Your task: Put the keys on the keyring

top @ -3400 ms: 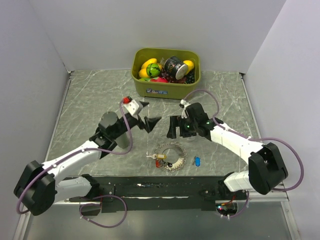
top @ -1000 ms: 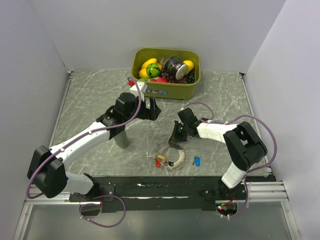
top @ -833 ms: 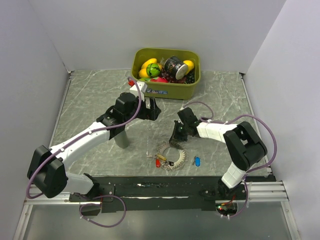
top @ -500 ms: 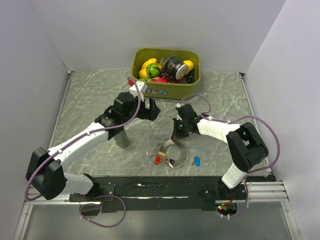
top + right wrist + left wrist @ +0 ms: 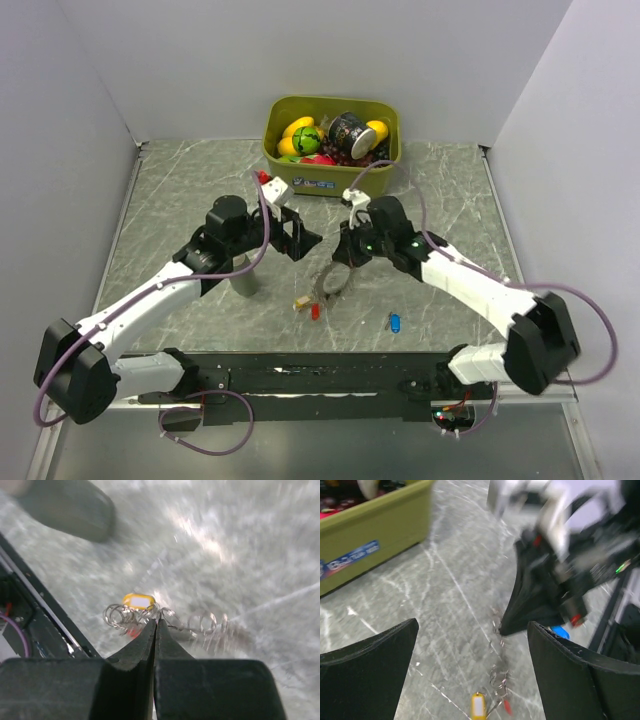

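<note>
Lifted since a second ago: keyring (image 5: 331, 279), centre, pinched by tightly closed right fingers (image 5: 137, 652), likely to hang its loop clear of the surface (image 5: 180, 200). Yellow key (image 5: 300, 302) and red key (image 5: 314, 313) trail at its near end. Blue key (image 5: 393, 322) lies near right. Left fingers (image 5: 370, 655) are spread wide and empty, just left.

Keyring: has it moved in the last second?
Yes. The keyring has shifted toward the bin and away from the blue key, and now dangles from the shut right gripper.

Blue label (image 5: 350, 560) on olive bin (image 5: 402, 512), lettering illegible
</note>
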Tool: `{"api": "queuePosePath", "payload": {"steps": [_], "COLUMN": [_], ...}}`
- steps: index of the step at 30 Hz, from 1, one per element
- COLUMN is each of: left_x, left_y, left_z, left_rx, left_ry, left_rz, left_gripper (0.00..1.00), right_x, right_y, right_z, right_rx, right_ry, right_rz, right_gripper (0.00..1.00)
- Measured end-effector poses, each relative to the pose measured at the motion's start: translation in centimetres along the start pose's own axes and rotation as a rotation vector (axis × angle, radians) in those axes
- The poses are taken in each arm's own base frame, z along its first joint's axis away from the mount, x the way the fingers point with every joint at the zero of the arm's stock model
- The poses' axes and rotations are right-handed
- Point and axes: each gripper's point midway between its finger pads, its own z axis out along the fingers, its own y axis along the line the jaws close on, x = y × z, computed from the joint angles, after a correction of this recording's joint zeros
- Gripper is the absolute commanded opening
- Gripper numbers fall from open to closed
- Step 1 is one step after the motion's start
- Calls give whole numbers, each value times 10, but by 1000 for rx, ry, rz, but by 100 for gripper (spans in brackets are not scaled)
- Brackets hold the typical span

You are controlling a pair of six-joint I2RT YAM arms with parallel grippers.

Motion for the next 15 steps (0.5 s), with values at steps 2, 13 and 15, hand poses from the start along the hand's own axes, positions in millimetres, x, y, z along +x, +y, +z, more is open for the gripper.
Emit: {"api": "queuePosePath", "payload": {"steps": [2,13,15], "left_x": [3,12,16], "left_y": [-5,-42,-48], "left_z": [0,-8,-15], "left_rx": [42,297,331], "left_ry": [16,19,4], "left_rz": [14,150,185], "left_gripper": [97,99,99], "right_x": [-16,-39,-36], "right_y": [9,37,42], "right_z": [-14,-50,-51], "right_rx": [-20,-141,-176], "right_ry": [-77,-232,-222], "right_rz": [-55,-342,-377], "right_gripper": [0,0,0]}}
